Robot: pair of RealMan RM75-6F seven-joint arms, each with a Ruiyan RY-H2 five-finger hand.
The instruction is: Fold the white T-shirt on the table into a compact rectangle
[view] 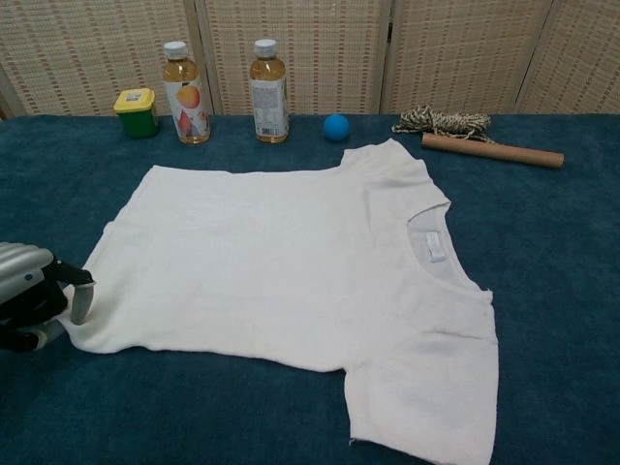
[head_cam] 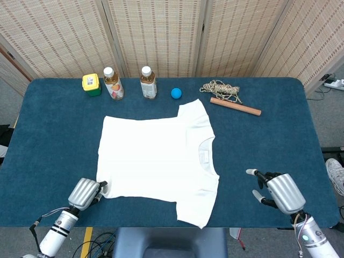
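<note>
The white T-shirt (head_cam: 158,158) lay spread flat in the middle of the table (head_cam: 48,129), which was covered in a deep teal carpet-like cloth, and behind the table stood woven folding screens (head_cam: 156,32) in a pale straw colour. The shirt's collar pointed toward the right side and its hem toward the left, with one sleeve reaching to the far edge and the other to the near edge. Beyond the shirt, along the back of the table, stood a small yellow-lidded green jar (head_cam: 91,84), two drink bottles (head_cam: 113,83) side by side, a blue ball (head_cam: 176,93) just past the far sleeve, a tangle of rope (head_cam: 220,88), and a wooden rod (head_cam: 235,106) lying at a slant just beside the rope. At the shirt's near hem corner the left hand (head_cam: 85,193) sat with its fingers (view: 79,300) touching the fabric edge; whether it was actually pinching the cloth I could not tell. The right hand (head_cam: 279,191) hovered over bare cloth well apart from the shirt, on the collar side, its fingers spread and holding nothing. Off the table's right edge, grey floor showed.
</note>
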